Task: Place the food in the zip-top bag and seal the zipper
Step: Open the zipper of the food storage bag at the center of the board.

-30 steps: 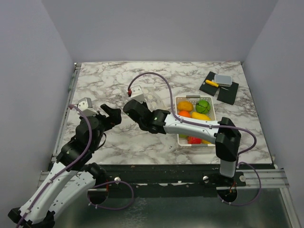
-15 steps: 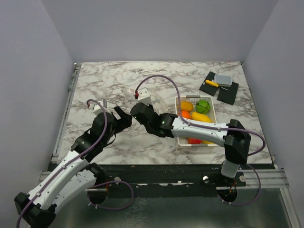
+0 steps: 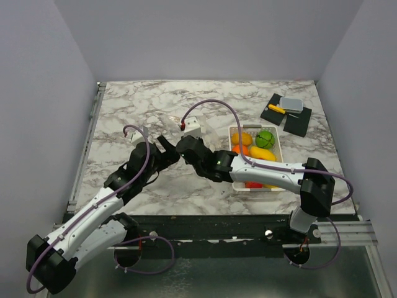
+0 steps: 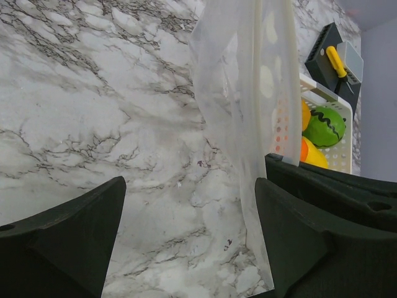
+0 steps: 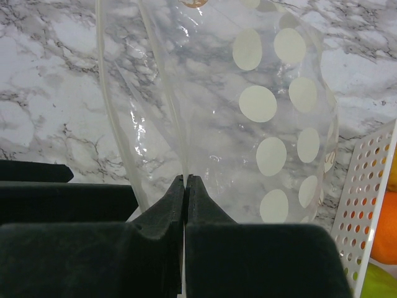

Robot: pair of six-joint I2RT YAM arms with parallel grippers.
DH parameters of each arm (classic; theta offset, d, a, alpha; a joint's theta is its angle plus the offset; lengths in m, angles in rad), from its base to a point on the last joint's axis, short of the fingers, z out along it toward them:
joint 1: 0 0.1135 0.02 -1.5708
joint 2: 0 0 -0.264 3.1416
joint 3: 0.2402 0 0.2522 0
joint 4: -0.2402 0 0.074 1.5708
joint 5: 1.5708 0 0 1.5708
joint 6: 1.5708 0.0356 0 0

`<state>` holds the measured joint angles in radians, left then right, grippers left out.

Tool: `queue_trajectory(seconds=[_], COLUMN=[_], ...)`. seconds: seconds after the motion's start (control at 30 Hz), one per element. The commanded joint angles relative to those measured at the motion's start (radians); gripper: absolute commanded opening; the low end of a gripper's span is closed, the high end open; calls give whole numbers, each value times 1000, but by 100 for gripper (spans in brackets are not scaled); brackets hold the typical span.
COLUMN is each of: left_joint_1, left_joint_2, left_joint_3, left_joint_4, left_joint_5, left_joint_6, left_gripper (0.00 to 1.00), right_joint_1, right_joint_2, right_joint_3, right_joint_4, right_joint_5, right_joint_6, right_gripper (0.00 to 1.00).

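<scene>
- The right hand [image 5: 185, 183] has its two fingers pressed together, clamped on a fold of the zip-top bag [image 5: 248, 105].
- The bag rises from that grip and spreads away from the hand, clear and crinkled, with pale round dots on one side.
- A pale narrow strip, the zipper [image 5: 110, 112], curves down the bag's left side in the right wrist view and ends just beside the clamped fingers; whether it is sealed cannot be told.
- The left hand [image 4: 189, 186] has its fingers wide apart and grips nothing.
- In the left wrist view the bag hangs between those fingers, close against the right-side finger and well apart from the other.
- From above, the two hands meet near the middle of the desk [image 3: 136, 105], with the bag held up just beyond them.
- The food [image 3: 262, 152] lies in a white slotted basket [image 3: 254, 127] on the desk, just right of the bag: green, yellow, orange and red pieces.
- None of the food is inside the bag.
- A few black pads [image 3: 296, 123] lie at the far right corner, well apart from both hands.
</scene>
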<state>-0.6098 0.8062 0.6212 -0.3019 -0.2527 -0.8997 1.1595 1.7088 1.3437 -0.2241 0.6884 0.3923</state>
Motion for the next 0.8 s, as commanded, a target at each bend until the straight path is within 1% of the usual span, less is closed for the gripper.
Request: queue_trajectory(seconds=[0.0, 0.23, 0.43, 0.77], left_joint_1=[4, 4, 4, 4], left_joint_2=[29, 63, 37, 5], left_joint_3=[-13, 15, 27, 59], left_joint_4=[87, 106, 94, 45], left_joint_5=[32, 57, 69, 58], left_joint_6=[-21, -12, -4, 17], left_gripper=[87, 87, 87, 86], right_joint_1=[8, 8, 8, 8], right_joint_2=[-38, -39, -33, -32], right_joint_3=[-23, -37, -32, -34], right_joint_4=[40, 34, 7, 2], right_joint_5=[-28, -10, 27, 32], right_joint_6=[8, 6, 13, 18], right_gripper=[1, 1, 1, 1])
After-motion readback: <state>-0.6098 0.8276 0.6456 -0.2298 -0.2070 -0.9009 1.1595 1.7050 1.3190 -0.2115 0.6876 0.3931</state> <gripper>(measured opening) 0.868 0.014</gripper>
